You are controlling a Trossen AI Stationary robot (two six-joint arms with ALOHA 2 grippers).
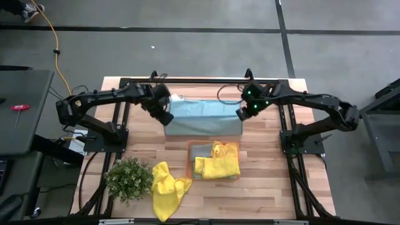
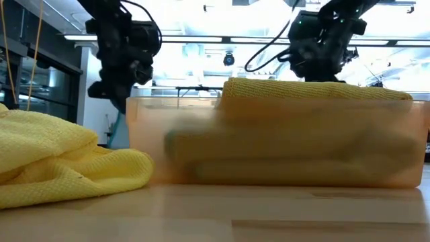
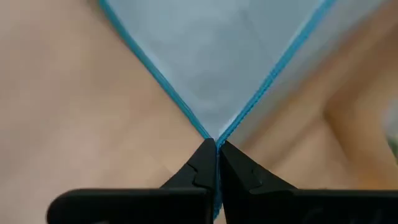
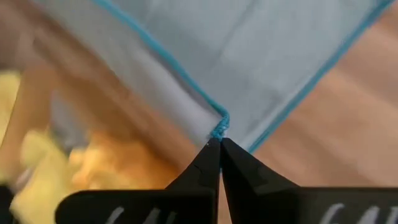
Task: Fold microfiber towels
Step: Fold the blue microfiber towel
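both arms hold the light blue towel [image 1: 203,117] stretched above the counter [image 1: 262,187], the left gripper [image 3: 216,148] and right gripper [image 4: 220,142] each clenched on a corner.

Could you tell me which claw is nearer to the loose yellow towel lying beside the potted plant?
Left. The left claw pinches the light blue towel corner up-table of the loose yellow towel; the right claw pinches the opposite corner, farther across, beyond the orange tray.
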